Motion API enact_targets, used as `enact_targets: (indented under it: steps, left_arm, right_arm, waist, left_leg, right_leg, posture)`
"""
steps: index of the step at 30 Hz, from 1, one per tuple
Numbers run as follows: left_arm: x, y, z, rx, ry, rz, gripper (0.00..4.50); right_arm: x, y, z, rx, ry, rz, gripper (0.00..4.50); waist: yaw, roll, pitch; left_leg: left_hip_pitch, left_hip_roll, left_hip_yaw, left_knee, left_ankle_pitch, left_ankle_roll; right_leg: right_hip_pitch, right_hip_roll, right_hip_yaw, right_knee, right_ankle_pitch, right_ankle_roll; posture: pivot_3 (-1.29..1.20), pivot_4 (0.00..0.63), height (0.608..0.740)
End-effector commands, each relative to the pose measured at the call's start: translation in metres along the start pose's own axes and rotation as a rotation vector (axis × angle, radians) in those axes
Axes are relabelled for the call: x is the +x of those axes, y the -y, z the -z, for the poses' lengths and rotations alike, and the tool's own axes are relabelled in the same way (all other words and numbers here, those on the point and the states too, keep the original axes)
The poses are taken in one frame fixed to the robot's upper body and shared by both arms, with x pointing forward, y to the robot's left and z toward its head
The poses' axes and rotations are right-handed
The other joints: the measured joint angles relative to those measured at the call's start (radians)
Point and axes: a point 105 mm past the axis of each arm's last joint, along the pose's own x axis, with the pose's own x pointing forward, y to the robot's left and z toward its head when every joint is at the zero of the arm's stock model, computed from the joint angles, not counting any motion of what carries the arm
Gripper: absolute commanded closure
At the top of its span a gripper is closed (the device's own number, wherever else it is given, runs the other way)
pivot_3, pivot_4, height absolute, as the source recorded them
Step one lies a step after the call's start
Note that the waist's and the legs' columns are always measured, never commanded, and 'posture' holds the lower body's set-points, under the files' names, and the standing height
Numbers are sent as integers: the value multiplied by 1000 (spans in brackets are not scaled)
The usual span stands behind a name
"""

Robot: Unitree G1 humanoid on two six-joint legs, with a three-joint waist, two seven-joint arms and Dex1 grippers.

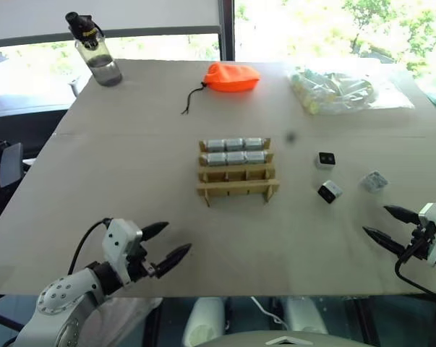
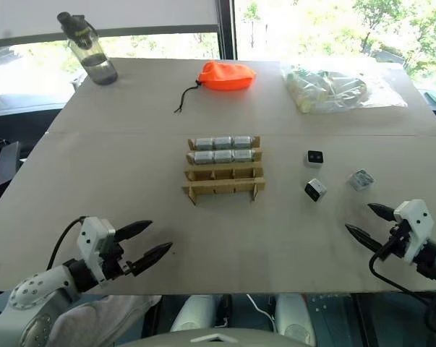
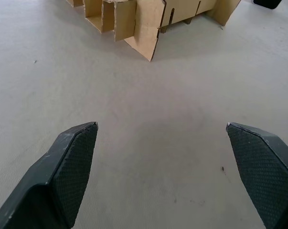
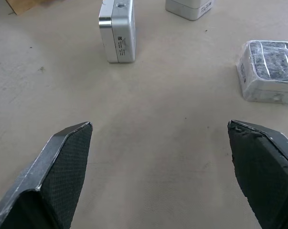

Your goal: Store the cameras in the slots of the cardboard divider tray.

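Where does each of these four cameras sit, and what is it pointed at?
Head, two eyes: down over the table, both open grippers, left and right.
Left wrist: along its fingers toward the cardboard divider tray.
Right wrist: along its fingers toward three loose cameras.
Shared: the tray, both eyes and left wrist.

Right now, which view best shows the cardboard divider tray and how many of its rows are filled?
The left eye view: the cardboard divider tray is seen whole from above, its two far rows holding cameras, its near row empty. The right eye view shows the same. The left wrist view catches a near corner of it, too partial to count rows.
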Motion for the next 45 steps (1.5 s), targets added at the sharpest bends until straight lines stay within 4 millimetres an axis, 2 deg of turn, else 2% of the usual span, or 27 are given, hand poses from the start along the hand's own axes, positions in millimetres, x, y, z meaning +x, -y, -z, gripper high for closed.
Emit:
enact_targets:
  steps: [1,17,32,36,39,41,45]
  left_arm:
    - [1,0,-10,15,49,-10,44]
    - [-3,-3,-4,16,21,-9,44]
    - [4,-11,-2,26,21,16,44]
    - [6,-14,-5,46,34,25,44]
    - [9,-20,-14,168,19,66,44]
    - [11,-22,-21,238,10,98,44]
    - [10,1,-64,249,98,346,44]
  right_arm:
    - [-1,0,-8,-27,26,-4,17]
    - [-6,6,0,-14,-22,89,17]
    - [-2,12,2,-2,-27,144,17]
    - [-3,27,-2,10,-4,226,17]
    - [0,50,-12,72,55,348,17]
    - [4,56,-17,98,83,379,17]
    - [16,65,-19,101,90,410,17]
  waist:
    - [0,0,0]
    - [0,0,0]
    - [0,0,-1]
    - [-1,0,-1]
    - [-1,0,-1]
    - [-1,0,-1]
    - [-1,-1,-1]
  left_leg:
    - [0,0,0,0,0,0]
    - [1,0,0,1,0,0]
    - [1,0,0,2,1,-2]
    - [1,0,0,3,1,-2]
    - [2,0,0,5,1,-2]
    - [2,0,0,7,1,-2]
    - [1,0,0,8,1,-2]
  right_leg:
    - [0,0,0,0,0,0]
    - [1,0,0,1,0,0]
    - [2,1,1,1,0,0]
    - [2,1,0,2,0,0]
    - [2,1,1,3,0,0]
    - [2,1,1,6,0,0]
    - [2,1,1,8,0,0]
  posture:
    - [0,150,740]
    - [0,150,740]
    - [0,150,740]
    - [0,150,740]
    - [0,150,740]
    - [0,150,740]
    - [0,150,740]
